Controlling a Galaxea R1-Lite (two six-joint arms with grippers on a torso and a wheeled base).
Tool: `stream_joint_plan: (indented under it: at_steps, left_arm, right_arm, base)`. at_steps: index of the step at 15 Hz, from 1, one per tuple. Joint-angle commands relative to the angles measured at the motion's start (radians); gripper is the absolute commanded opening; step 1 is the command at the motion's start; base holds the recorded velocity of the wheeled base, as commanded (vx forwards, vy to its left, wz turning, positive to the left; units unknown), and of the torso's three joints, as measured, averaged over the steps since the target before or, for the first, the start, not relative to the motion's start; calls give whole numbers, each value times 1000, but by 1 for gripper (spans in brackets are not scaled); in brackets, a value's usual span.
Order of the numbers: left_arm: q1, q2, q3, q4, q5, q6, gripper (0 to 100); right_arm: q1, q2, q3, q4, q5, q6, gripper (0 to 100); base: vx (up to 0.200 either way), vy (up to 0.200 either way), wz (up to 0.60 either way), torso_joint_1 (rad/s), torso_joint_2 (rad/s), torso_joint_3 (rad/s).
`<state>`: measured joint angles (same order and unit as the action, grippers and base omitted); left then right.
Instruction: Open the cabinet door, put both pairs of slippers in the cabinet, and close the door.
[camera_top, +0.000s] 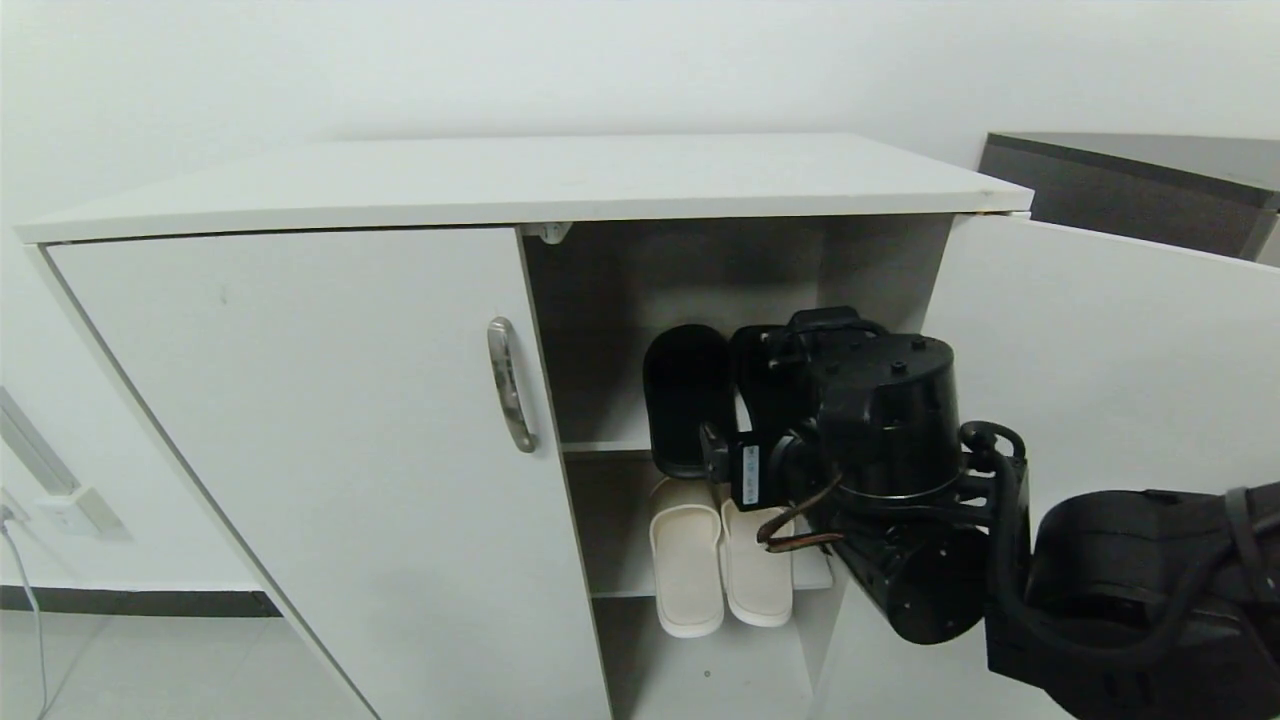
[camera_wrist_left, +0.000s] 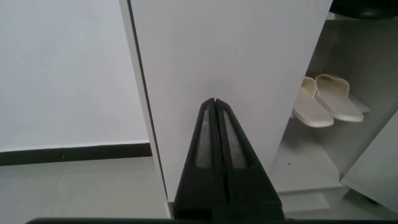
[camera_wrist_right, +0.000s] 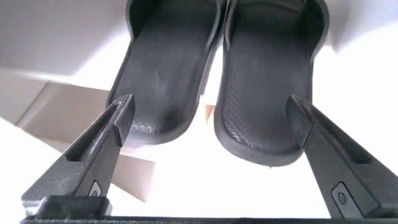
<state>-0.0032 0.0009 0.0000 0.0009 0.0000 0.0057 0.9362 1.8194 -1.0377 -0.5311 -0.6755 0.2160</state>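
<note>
The white cabinet (camera_top: 520, 185) has its right door (camera_top: 1100, 340) swung open and its left door (camera_top: 300, 430) closed. A pair of black slippers (camera_top: 685, 395) lies on the upper shelf, and a pair of white slippers (camera_top: 720, 565) on the shelf below. My right arm (camera_top: 890, 420) is in front of the open compartment. My right gripper (camera_wrist_right: 211, 115) is open, with the heels of the black slippers (camera_wrist_right: 267, 81) just beyond its fingers and nothing held. My left gripper (camera_wrist_left: 215, 106) is shut and empty, low in front of the closed door, with the white slippers (camera_wrist_left: 329, 99) off to one side.
The closed door carries a metal handle (camera_top: 510, 385) at its inner edge. A dark grey piece of furniture (camera_top: 1130, 185) stands behind the open door. A wall socket with a cable (camera_top: 70, 505) is on the wall to the left. The bottom shelf (camera_wrist_left: 305, 162) is bare.
</note>
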Motion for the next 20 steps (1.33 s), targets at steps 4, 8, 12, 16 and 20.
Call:
stream_joint_plan:
  at_steps: [4,8,12,16,20]
  left_arm:
    - [0,1,0,-1,0,0,0]
    - [0,1,0,-1,0,0,0]
    - [0,1,0,1,0,0,0]
    - [0,1,0,1,0,0,0]
    - [0,1,0,1,0,0,0]
  right_arm:
    - [27,-34,59,-38,5,-9,0]
    - [35,-26,61,-37,13,-10,0]
    - [36,-11,61,-38,14,-9,0]
    - [38,-3,61,-38,13,-9,0]
    - [39,3,62,-38,13,-9,0]
  base:
    - [0,0,0,0,0,0]
    - [0,0,0,0,0,0]
    - [0,0,0,0,0,0]
    - [-100,0,0,2,2,1]
    - [-200,0,0,4,2,4]
